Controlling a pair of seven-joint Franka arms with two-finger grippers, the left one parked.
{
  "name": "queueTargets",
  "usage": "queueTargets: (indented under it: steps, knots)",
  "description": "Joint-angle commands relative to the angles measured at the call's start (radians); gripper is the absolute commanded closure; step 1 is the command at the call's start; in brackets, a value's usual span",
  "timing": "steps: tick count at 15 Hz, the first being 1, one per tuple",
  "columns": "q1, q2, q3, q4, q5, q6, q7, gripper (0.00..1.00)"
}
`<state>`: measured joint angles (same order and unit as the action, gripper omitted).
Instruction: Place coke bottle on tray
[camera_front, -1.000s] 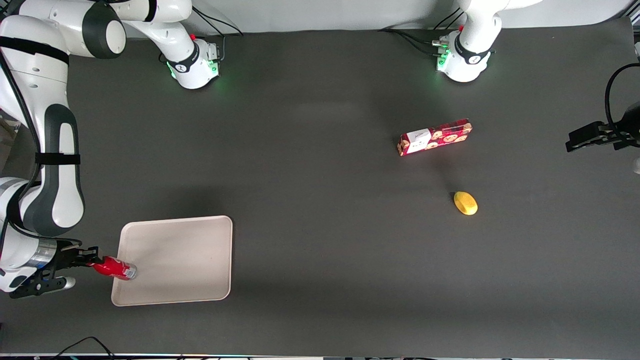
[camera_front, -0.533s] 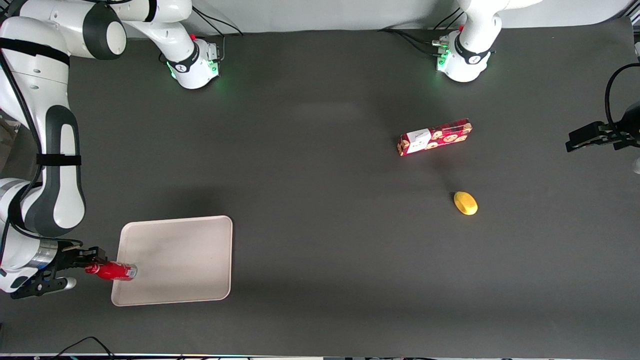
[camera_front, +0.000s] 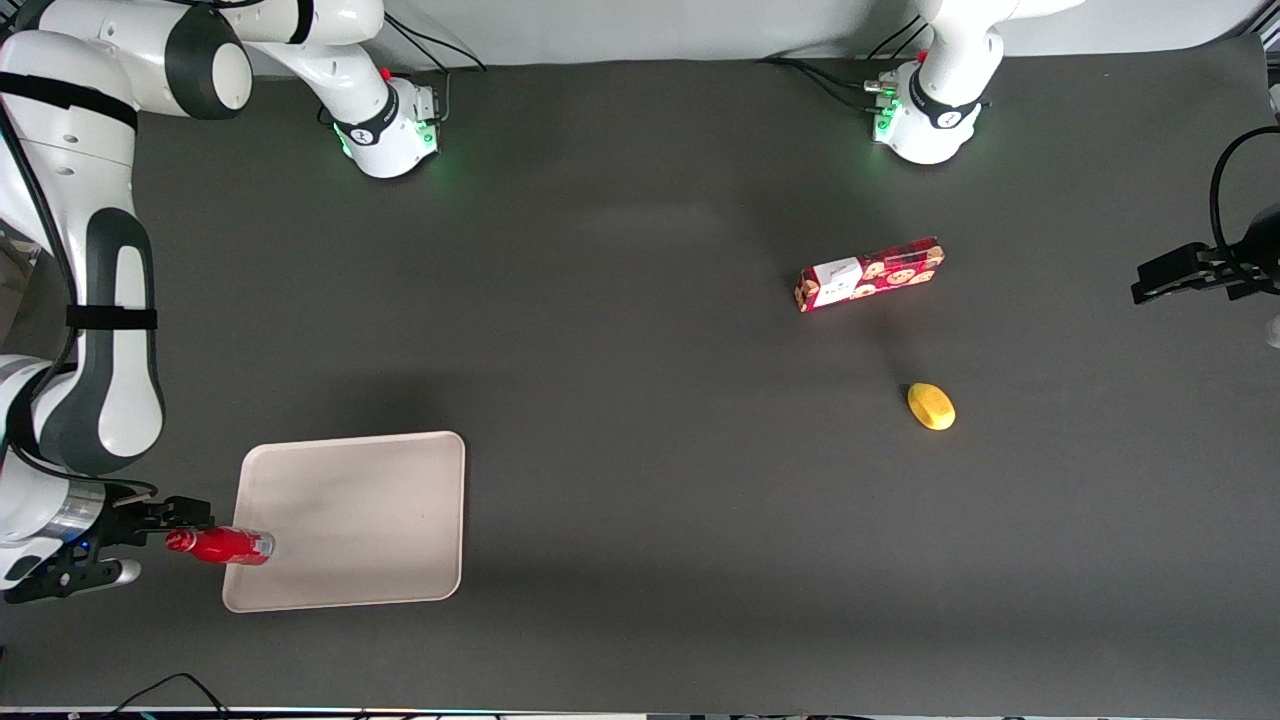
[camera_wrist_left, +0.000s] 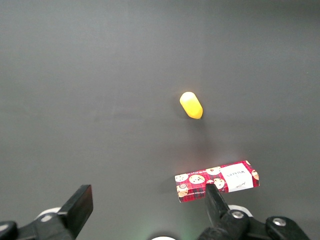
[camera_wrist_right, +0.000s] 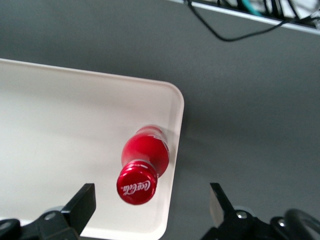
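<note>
The coke bottle (camera_front: 218, 546) is small and red with a red cap. It stands on the cream-white tray (camera_front: 370, 520), just inside the rim at the tray's edge toward the working arm's end of the table. In the right wrist view I look down on its cap (camera_wrist_right: 136, 186), close to the tray's rim (camera_wrist_right: 176, 130). My right gripper (camera_front: 165, 540) is above the bottle. In the wrist view the gripper (camera_wrist_right: 150, 205) is open. Its two black fingers (camera_wrist_right: 80, 205) stand wide apart on either side of the cap and do not touch it.
A flat red cookie box (camera_front: 870, 274) and a small yellow object (camera_front: 931, 406) lie toward the parked arm's end of the table. Both show in the left wrist view, the box (camera_wrist_left: 216, 181) and the yellow object (camera_wrist_left: 191, 105). Cables (camera_wrist_right: 235, 30) run along the table edge near the tray.
My gripper has let go of the bottle's neck and risen a little. The bottle was tilted in my grip and now stands on its own on the tray.
</note>
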<state>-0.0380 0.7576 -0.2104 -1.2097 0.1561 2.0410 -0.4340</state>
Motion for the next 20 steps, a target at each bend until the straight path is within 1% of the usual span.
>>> queueTargets:
  steps: [1, 4, 5, 6, 7, 8, 11, 14, 16, 17, 20]
  knots:
    - [0.000, -0.105, 0.000, 0.004, 0.007, -0.076, 0.009, 0.00]
    - [-0.005, -0.231, 0.005, 0.004, 0.019, -0.200, 0.090, 0.00]
    - [-0.005, -0.271, 0.025, 0.002, 0.007, -0.258, 0.159, 0.00]
    - [-0.008, -0.311, 0.054, 0.002, -0.024, -0.310, 0.214, 0.00]
    - [-0.010, -0.355, 0.081, -0.001, -0.073, -0.368, 0.230, 0.00]
    - [-0.011, -0.394, 0.118, -0.007, -0.102, -0.419, 0.244, 0.00]
    - [-0.014, -0.529, 0.155, -0.054, -0.109, -0.560, 0.320, 0.00]
    - [-0.025, -0.681, 0.204, -0.203, -0.109, -0.565, 0.392, 0.00]
    - [-0.025, -0.737, 0.209, -0.270, -0.109, -0.559, 0.406, 0.00]
    - [-0.026, -0.770, 0.209, -0.324, -0.109, -0.536, 0.406, 0.00]
    - [-0.026, -0.903, 0.209, -0.561, -0.107, -0.374, 0.405, 0.00]
